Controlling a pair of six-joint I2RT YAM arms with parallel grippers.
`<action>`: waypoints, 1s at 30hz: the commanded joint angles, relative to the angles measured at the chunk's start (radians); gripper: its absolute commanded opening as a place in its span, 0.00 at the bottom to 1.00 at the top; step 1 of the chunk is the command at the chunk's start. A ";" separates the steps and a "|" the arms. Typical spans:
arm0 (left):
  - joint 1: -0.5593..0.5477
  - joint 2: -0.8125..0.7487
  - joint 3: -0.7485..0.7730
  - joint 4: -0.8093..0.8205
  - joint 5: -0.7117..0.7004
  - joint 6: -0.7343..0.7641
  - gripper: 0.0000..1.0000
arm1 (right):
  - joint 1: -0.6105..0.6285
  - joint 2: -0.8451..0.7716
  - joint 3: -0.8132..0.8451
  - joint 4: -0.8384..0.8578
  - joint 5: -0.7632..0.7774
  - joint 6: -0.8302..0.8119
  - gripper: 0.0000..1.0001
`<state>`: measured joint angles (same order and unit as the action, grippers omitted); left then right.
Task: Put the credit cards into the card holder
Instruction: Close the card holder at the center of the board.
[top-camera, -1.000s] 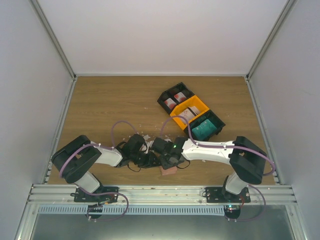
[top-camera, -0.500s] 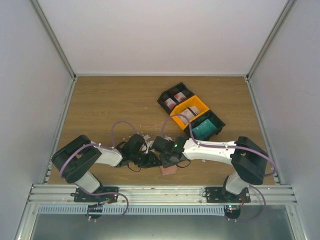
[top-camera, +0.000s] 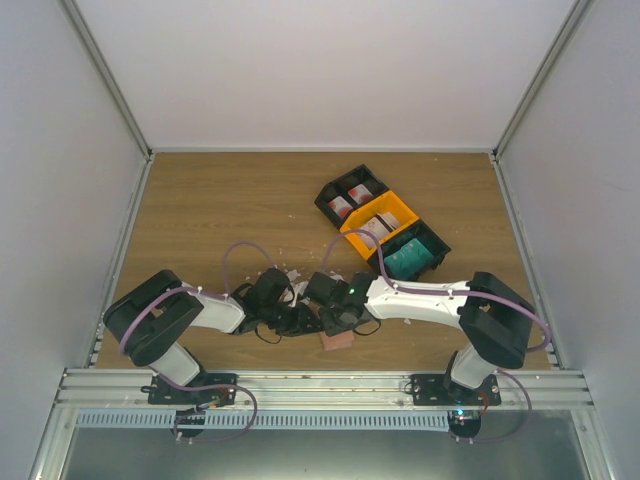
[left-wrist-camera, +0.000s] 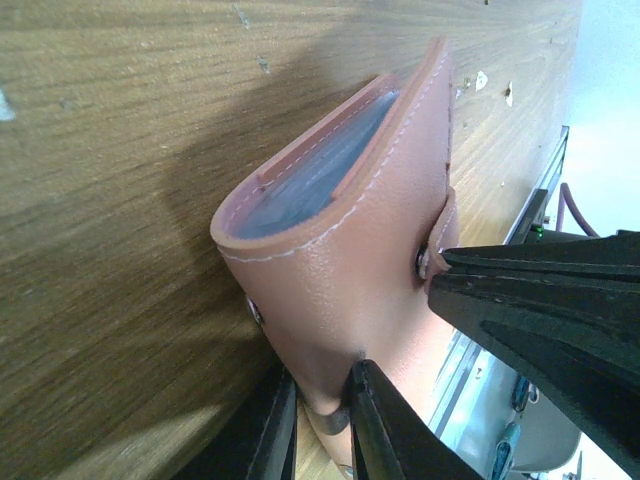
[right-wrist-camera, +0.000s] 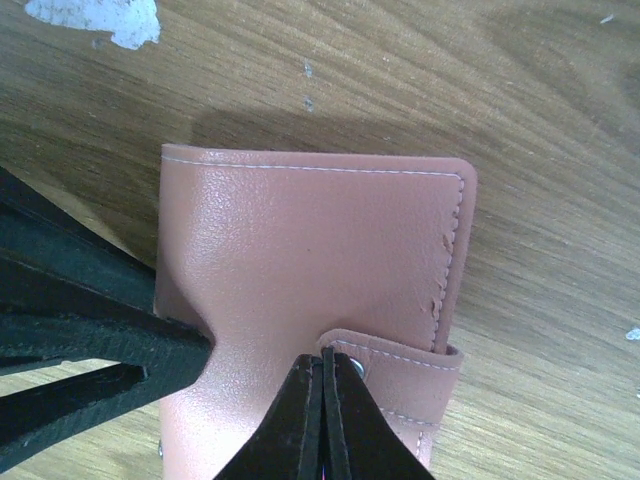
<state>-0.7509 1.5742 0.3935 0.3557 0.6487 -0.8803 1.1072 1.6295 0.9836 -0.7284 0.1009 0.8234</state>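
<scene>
Low in the centre of the overhead view, our left gripper (left-wrist-camera: 322, 385) is clamped on the lower end of the salmon-pink leather-like folding card holder (left-wrist-camera: 340, 230). Its snap tab faces our right gripper (right-wrist-camera: 324, 368), whose fingers are pressed together, seemingly pinching that tab. Both arms are equally near. Bare wooden table (top-camera: 220, 210) shows at upper left, and the teal and white-red plastic credit cards (top-camera: 405, 262) sit in bins at upper right

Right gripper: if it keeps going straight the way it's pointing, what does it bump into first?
The salmon-pink leather-like folding wallet. The right gripper has its closed tips right at the wallet's snap strap, so it would probably press into that strap straight away.
</scene>
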 joint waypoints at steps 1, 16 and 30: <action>-0.005 0.036 -0.028 -0.044 -0.074 0.013 0.19 | -0.018 0.023 -0.051 0.055 -0.028 0.003 0.00; -0.006 0.032 -0.023 -0.049 -0.075 0.015 0.20 | -0.051 0.030 -0.053 0.087 -0.071 -0.021 0.01; -0.005 -0.355 0.145 -0.475 -0.344 0.129 0.72 | -0.070 -0.372 0.056 -0.099 0.322 0.042 0.66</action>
<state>-0.7559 1.3594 0.4534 0.0822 0.4801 -0.8177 1.0470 1.3685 1.0103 -0.7284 0.2211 0.8204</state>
